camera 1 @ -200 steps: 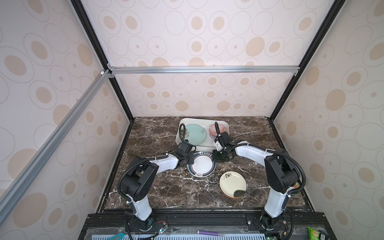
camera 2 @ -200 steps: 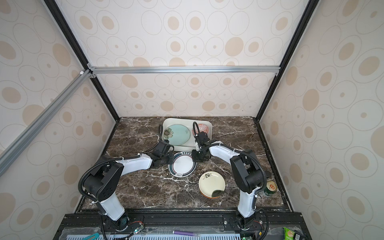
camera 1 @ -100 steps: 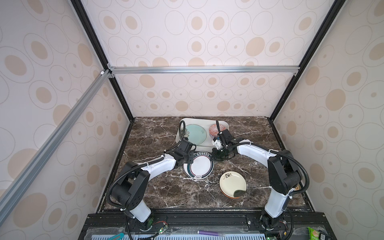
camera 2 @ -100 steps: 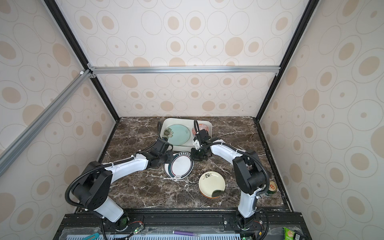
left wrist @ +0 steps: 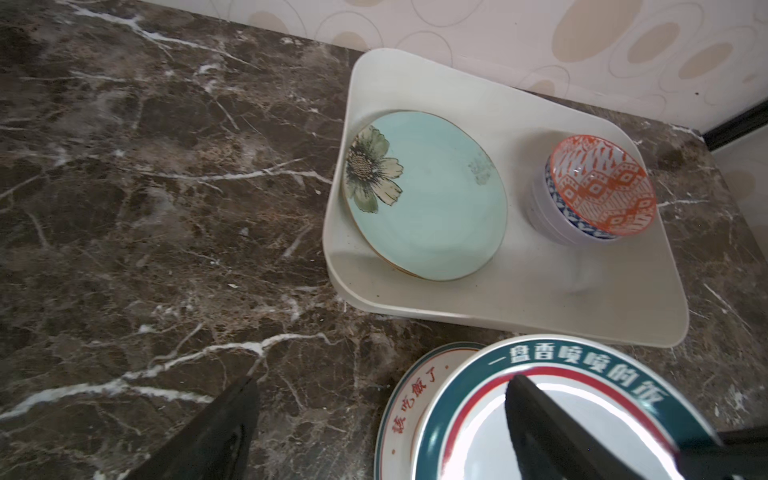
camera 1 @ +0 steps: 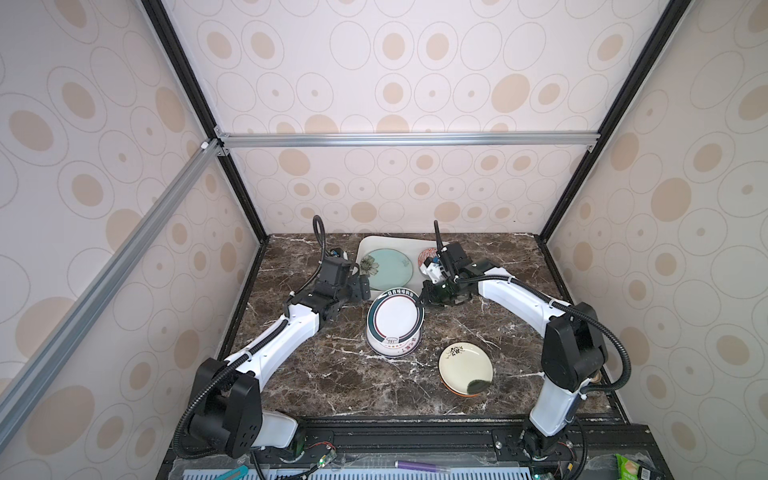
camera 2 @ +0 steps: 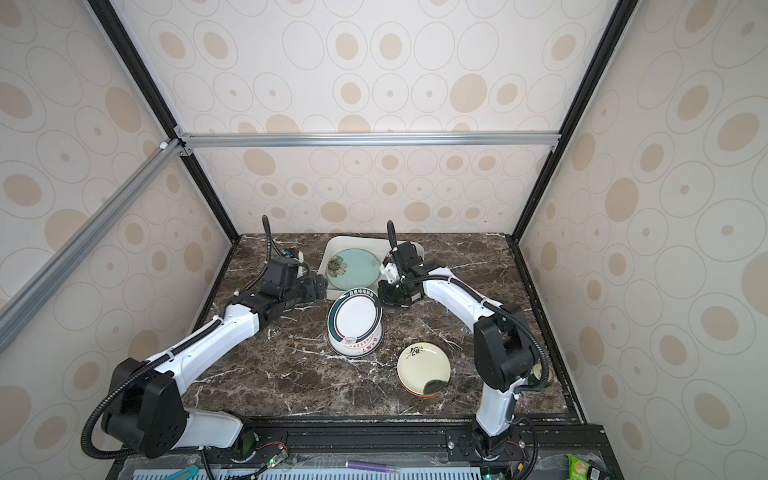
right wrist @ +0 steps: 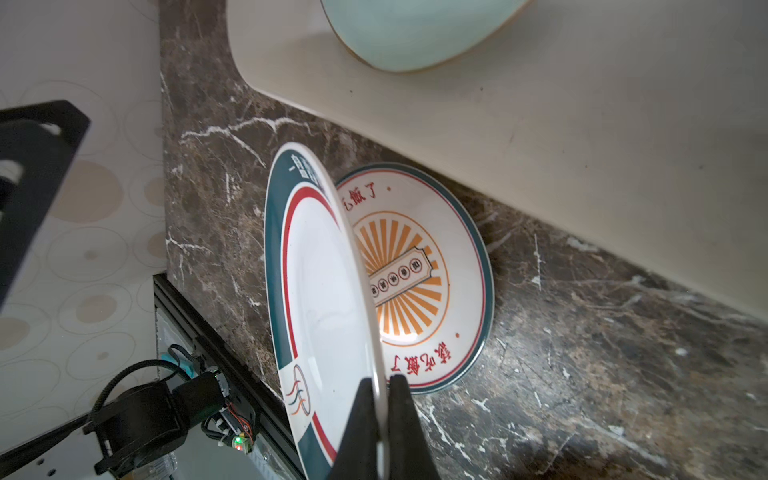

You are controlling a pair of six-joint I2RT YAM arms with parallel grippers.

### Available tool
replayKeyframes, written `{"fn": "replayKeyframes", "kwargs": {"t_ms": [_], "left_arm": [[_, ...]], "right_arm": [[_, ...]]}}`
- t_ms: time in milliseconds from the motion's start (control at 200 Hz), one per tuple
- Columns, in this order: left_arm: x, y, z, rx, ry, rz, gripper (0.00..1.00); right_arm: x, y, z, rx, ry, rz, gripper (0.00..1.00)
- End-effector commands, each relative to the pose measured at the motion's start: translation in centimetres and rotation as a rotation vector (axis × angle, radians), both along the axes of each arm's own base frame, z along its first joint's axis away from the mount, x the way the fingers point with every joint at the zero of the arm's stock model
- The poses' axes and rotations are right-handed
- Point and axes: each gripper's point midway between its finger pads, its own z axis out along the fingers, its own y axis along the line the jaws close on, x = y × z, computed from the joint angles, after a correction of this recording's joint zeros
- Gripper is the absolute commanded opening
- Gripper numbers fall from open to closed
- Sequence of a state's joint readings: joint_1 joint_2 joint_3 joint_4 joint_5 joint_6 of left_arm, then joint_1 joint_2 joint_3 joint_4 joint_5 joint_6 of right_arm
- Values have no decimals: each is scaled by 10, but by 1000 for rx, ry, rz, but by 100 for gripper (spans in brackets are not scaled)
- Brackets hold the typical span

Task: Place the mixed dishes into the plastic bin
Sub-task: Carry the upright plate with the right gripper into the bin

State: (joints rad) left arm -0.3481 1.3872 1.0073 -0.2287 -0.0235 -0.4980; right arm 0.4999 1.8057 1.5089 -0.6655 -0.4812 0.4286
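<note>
The sunburst plate (right wrist: 419,266) lies under the tilted green-rimmed plate (right wrist: 320,299), beside the bin (right wrist: 540,145).

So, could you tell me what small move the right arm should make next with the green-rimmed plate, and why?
I would lift the green-rimmed plate clear, toward the plastic bin. The right gripper is shut on its rim, it stands tilted over the sunburst plate, and the left gripper is open, so the right alone grips it.

Tilted green-rimmed plate (camera 1: 395,318) near white bin (camera 1: 399,243)
</note>
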Motion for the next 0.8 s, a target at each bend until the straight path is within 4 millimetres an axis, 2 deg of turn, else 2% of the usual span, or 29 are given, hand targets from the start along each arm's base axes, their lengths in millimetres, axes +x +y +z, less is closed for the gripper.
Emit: {"fn": "replayKeyframes", "kwargs": {"t_ms": [0,170,260,400,430,445,490,665,790], "left_arm": [[3,10,3,-21,8,-8,96],[12,17,-4,-51,21,-1,97],[14,18,-7,-55,31,-2,98],[14,22,-12,-49,40,8,98],[14,23,-14,-49,41,9,99],[14,24,-15,-49,43,10,99],[14,25,-17,-45,47,10,99],[16,29,-29,-37,79,18,99],[20,29,-35,-44,91,14,99]], "right_arm": [[27,4,31,47,-59,-5,0],[83,1,49,70,-115,-55,0],[111,1,46,63,-125,-70,0],[150,0,30,55,-118,-107,0],[155,1,22,56,-101,-112,0],[160,3,30,71,-118,-113,0],[167,5,29,80,-121,-117,0],[191,13,14,100,-135,-141,0],[202,17,-6,109,-108,-166,0]]}}
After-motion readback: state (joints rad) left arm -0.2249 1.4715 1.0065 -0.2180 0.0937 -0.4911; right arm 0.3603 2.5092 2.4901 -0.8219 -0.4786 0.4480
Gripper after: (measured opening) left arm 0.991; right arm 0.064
